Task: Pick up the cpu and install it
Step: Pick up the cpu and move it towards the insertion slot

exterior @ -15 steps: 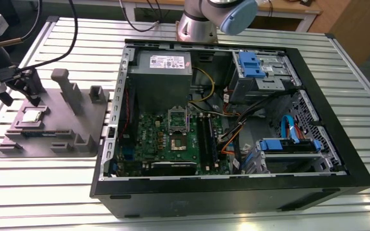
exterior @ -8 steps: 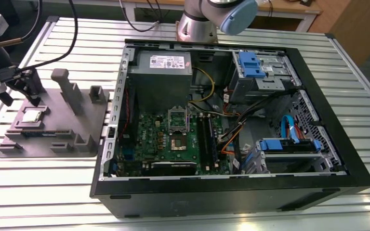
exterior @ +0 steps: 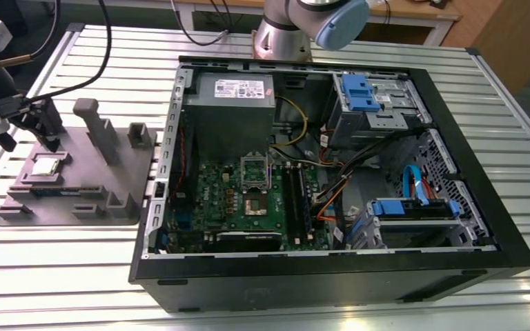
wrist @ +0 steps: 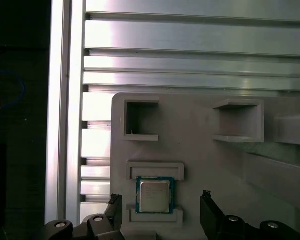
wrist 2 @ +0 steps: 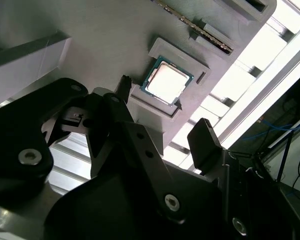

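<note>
Fingers [wrist: 115,212] of the gripper [exterior: 30,143] stand wide apart and hold nothing. In the exterior view the gripper hangs at about nine o'clock, over the far left corner of a gray parts fixture [exterior: 85,207] that rests on the slatted aluminium table [exterior: 275,314].

The cpu [exterior: 46,165] lies flat in its shallow square seat on that fixture, at about five o'clock from the gripper. In both wrist views its silver top sits between the two dark fingers with a clear gap on each side; how high the tips hang above it I cannot tell. A memory stick [wrist 2: 195,24] lies on edge in a slot of the same fixture, just beyond the cpu's seat.

Next comes the open black tower case [exterior: 339,279], lying on its side and taking up the middle of the table. Inside it, the gray power supply [exterior: 231,96] sits at eleven o'clock and the green motherboard [exterior: 205,207] at seven, with the square processor socket [exterior: 253,196] near its middle, well apart from the cpu. Blue drive brackets [exterior: 357,89] show at one o'clock and again at four. The arm's base [exterior: 283,38] rises behind the case at twelve o'clock.
</note>
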`<state>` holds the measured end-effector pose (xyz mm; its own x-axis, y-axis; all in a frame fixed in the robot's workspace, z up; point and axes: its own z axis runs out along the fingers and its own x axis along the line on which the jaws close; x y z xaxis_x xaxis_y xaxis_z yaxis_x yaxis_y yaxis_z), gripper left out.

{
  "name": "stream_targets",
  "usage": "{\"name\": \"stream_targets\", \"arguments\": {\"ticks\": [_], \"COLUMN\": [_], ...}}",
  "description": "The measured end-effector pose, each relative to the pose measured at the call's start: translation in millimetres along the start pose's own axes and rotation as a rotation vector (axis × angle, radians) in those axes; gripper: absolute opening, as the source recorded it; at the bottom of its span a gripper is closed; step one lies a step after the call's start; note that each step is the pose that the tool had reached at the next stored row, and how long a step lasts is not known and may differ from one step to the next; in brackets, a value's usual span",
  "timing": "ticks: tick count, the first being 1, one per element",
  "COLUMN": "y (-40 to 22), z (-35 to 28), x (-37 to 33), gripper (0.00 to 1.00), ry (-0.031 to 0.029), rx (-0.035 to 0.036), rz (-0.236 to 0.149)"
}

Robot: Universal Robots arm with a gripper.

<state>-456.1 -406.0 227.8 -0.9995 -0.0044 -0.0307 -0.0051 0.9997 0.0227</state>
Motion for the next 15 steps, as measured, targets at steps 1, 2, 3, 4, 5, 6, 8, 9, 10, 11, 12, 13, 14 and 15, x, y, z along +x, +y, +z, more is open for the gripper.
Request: {"name": "stream_targets", "arguments": {"ticks": [1, 2, 3, 4, 5, 6, 8, 9, 10, 11, 12, 13, 14, 15], "y": [0.0, 0.0, 0.0, 0.0, 0.0, 0.0, 0.0, 0.0, 0.0, 0.0, 0.0, 0.0, -0.1, -0.1], "z": [0.0, 0.1, 0.1, 0.2, 0.3, 0.4, 0.7, 0.9, 1.1, 1.4, 1.8, 2.4, 2.6, 2.8], "x": [0.0, 0.0, 0.0, 0.0, 0.0, 0.0, 0.0, 0.0, 0.0, 0.1, 0.0, 0.0, 0.1, 0.1], "gripper": [0.72, 0.72, 0.72, 0.72, 0.72, 0.72, 0.72, 0.72, 0.72, 0.72, 0.72, 0.72, 0.72, 0.72], "ry": [0.0, 0.0, 0.0, 0.0, 0.0, -0.0001, 0.0, -0.0001, 0.0, -0.0001, -0.0001, -0.0003, 0.0, 0.0001], "rx": [0.0, 0.0, 0.0, 0.0, 0.0, 0.0, 0.0, 0.0, 0.0, 0.0, -0.0001, -0.0001, 0.0, 0.0002], "rz": [0.0, 0.0, 0.0, 0.0, 0.0, 0.0, 0.0, 0.0, 0.0, 0.0, 0.0, 0.0, 0.001, 0.003]}}
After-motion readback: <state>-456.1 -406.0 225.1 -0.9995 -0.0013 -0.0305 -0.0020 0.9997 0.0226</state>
